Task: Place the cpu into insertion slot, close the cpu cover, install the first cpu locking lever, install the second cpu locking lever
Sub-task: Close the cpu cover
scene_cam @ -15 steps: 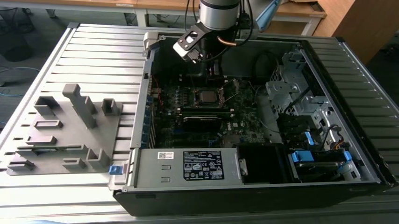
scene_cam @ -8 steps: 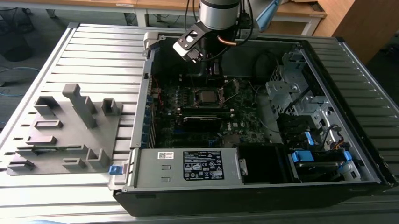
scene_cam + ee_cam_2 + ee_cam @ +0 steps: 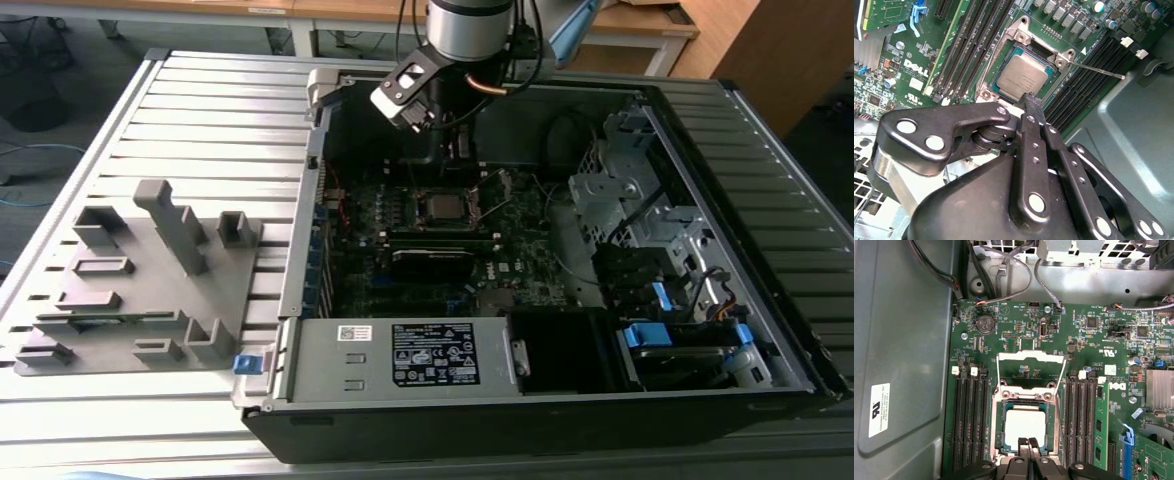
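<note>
The cpu (image 3: pixel 1025 425) lies flat in the insertion slot (image 3: pixel 999 437) on the green motherboard, its silver-grey top showing; it is also seen from the other side as the cpu (image 3: pixel 1024 75). The cpu cover (image 3: pixel 1029 356) stands swung open past the far edge of the socket. A thin wire locking lever (image 3: pixel 1099 70) sticks out free beside the socket. My gripper (image 3: pixel 1028 442) is shut with nothing in it, its narrow tip (image 3: pixel 1030 100) hovering at the near edge of the chip. In the exterior view the gripper (image 3: pixel 457 155) hangs inside the case just behind the socket (image 3: pixel 441 207).
Long black memory slots (image 3: pixel 970 425) flank the socket on both sides. Cables (image 3: pixel 1004 285) hang by the case's rear wall. A drive cage (image 3: pixel 627 190) and power supply (image 3: pixel 400 355) fill the case's other end. A grey fixture (image 3: pixel 140 275) sits on the slatted table at the exterior view's left.
</note>
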